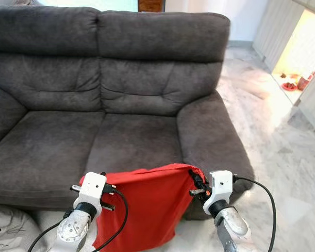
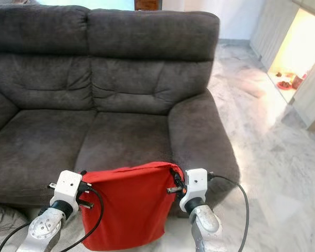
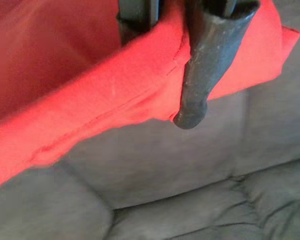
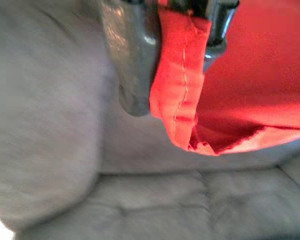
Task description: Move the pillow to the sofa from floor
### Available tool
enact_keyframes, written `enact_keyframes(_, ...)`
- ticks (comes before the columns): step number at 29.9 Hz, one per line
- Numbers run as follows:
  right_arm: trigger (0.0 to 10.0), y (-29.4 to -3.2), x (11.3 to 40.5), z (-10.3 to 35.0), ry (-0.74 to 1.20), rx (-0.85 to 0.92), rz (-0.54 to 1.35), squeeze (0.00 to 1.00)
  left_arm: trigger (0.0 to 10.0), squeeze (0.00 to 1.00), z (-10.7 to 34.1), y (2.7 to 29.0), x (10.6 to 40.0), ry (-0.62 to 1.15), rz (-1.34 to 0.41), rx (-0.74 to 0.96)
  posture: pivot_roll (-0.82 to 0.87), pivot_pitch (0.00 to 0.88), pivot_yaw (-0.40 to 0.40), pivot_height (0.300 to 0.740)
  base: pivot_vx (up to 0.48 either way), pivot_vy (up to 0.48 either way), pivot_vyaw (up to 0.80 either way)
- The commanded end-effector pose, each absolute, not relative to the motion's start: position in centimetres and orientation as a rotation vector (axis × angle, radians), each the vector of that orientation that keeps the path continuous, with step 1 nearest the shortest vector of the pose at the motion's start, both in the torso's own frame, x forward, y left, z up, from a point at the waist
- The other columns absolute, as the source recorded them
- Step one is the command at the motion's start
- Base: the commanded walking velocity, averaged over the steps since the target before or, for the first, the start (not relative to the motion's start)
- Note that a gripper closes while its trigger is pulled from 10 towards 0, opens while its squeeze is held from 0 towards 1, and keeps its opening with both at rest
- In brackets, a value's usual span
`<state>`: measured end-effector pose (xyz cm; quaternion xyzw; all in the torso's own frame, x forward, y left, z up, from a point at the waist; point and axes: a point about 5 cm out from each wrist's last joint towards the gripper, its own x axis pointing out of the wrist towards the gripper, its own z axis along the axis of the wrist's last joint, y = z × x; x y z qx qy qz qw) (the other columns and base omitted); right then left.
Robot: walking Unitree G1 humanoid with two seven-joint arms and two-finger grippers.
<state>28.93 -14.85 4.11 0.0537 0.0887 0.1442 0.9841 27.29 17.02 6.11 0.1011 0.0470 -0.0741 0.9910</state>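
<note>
While the dark grey sofa [image 1: 110, 94] stands ahead with its seat bare, the red pillow [image 1: 144, 207] hangs in front of its seat edge, held up off the marble floor [image 1: 283, 157] between the two arms. At the pillow's left upper corner the left claw [image 3: 182, 60] is clamped on the red fabric, one black finger [image 3: 200, 75] lying across the seam. At the right upper corner, beside the sofa's armrest [image 1: 210, 136], the right claw [image 4: 182, 55] pinches the folded hem between its fingers.
</note>
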Motion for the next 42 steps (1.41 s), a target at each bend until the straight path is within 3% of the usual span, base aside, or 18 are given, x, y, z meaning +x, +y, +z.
enact_keyframes(1, 10.0, -15.1, 29.9, 5.9, 0.09, 0.126, 0.259, 0.0, 10.0, 0.0, 8.4, 18.3, 27.9, -0.002, -0.103, 0.203, 0.06, 0.045, 0.013, 0.74, 0.0, 0.0, 0.0)
enact_keyframes(21, 10.0, -14.0, 30.2, 7.1, 0.028, 0.14, 0.298, 0.0, 10.0, 0.0, 10.1, 19.4, 28.1, -0.043, -0.055, 0.258, 0.07, 0.063, 0.008, 0.74, 0.0, 0.0, 0.0)
enact_keyframes(32, 10.0, -14.3, 33.0, 13.9, -0.224, 0.135, 0.263, 0.0, 10.0, 0.0, 14.5, 20.3, 29.3, -0.172, -0.033, 0.349, 0.07, 0.073, 0.008, 0.74, 0.266, 0.0, 0.0)
enact_keyframes(42, 10.0, -13.4, 33.7, 18.3, -0.374, 0.113, 0.327, 0.0, 10.0, 0.0, 18.9, 21.8, 30.4, -0.273, 0.04, 0.38, 0.07, 0.076, 0.002, 0.74, 0.3, 0.0, 0.13)
